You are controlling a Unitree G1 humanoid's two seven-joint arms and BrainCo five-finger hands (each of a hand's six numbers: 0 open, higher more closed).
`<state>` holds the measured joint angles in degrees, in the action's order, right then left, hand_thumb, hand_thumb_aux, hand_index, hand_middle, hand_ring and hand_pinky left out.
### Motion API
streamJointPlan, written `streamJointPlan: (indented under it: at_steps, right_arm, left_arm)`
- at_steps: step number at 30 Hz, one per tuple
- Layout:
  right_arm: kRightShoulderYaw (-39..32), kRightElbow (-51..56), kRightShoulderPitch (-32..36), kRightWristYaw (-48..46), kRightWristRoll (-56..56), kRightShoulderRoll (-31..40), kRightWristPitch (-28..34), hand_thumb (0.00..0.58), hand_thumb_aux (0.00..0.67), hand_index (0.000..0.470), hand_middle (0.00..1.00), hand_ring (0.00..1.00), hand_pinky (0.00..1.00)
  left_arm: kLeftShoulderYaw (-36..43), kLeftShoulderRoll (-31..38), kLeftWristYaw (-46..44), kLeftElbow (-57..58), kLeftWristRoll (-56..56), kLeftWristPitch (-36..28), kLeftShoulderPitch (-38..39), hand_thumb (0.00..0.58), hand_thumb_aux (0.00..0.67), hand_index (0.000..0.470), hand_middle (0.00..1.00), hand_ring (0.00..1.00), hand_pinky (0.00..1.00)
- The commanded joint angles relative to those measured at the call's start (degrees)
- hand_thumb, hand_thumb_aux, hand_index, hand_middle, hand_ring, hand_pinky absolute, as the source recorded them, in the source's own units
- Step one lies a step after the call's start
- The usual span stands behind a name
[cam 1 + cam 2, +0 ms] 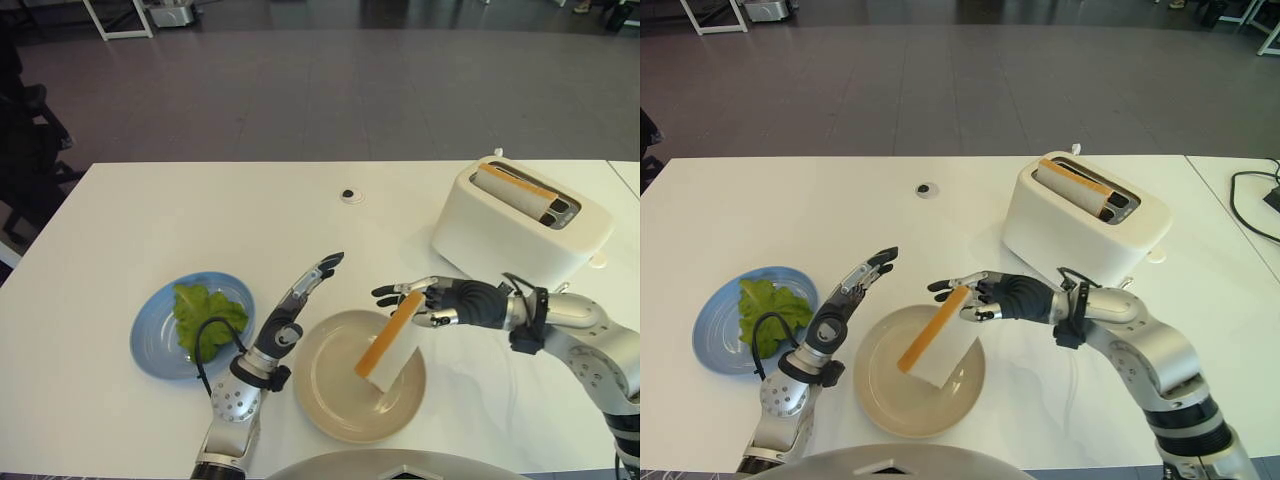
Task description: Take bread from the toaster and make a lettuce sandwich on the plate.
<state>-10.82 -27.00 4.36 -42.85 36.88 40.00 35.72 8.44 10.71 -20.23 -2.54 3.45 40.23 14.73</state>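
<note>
A white table (pixel 150 220) fills the foreground, with a grey floor (pixel 330 90) stretching back behind it and the legs of a white frame (pixel 118 20) cut off at the top edge. A second white surface (pixel 1240 220) sits just beside the table on the right, carrying a dark cable (pixel 1250 190) that runs out of view. There are two plates, two slices of bread, and one toaster. The blue plate (pixel 150 345) on the left holds the lettuce (pixel 205 320), though how many leaves are in it is hard to make out. The beige plate (pixel 325 385) sits near the front centre. The white toaster (pixel 500 235) stands at the right with one slice (pixel 515 190) poking out of a slot. The other slice (pixel 392 345) leans tilted over the beige plate, with its lower end apparently resting on the plate. The right hand (pixel 455 300) is open behind the upper end of that slice, which partly hides its fingertips. The left hand (pixel 295 305) is between the two plates, fingers stretched out and holding nothing. A small round white knob (pixel 349 195) with a dark centre lies farther back on the table.
</note>
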Motion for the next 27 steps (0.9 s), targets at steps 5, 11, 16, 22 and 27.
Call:
streamJointPlan:
  at_steps: [5, 11, 16, 22, 27]
  right_arm:
    - [-10.2, 3.6, 2.2, 5.2, -18.7, -5.8, -8.9, 0.580, 0.670, 0.470, 0.00, 0.00, 0.00]
    - [-13.8, 6.1, 2.8, 6.4, -31.3, -6.3, -18.3, 0.000, 0.000, 0.000, 0.00, 0.00, 0.00]
    - [-12.1, 7.7, 3.8, 6.4, -33.6, -7.5, -21.6, 0.000, 0.000, 0.000, 0.00, 0.00, 0.00]
    - [-9.3, 8.4, 3.9, 6.6, -34.3, -8.9, -28.5, 0.000, 0.000, 0.000, 0.00, 0.00, 0.00]
    - [-2.2, 10.5, 2.1, 8.0, -32.7, -9.5, -38.0, 0.000, 0.000, 0.000, 0.00, 0.00, 0.00]
  left_arm:
    - [-1.2, 0.1, 0.6, 0.2, 1.3, 0.7, -1.2, 0.000, 0.000, 0.000, 0.00, 0.00, 0.00]
    - [-1.4, 0.2, 0.7, -0.5, 1.6, 0.6, -1.1, 0.000, 0.000, 0.000, 0.00, 0.00, 0.00]
    - [-1.6, 0.3, 0.7, -1.2, 1.9, 0.3, -0.9, 0.000, 0.000, 0.000, 0.00, 0.00, 0.00]
    - [-7.2, 2.7, 3.5, -13.3, -1.4, -5.3, 1.8, 0.000, 0.000, 0.000, 0.00, 0.00, 0.00]
    - [-24.2, 17.7, 2.4, -19.8, -21.5, -17.8, 5.7, 0.000, 0.000, 0.000, 0.00, 0.00, 0.00]
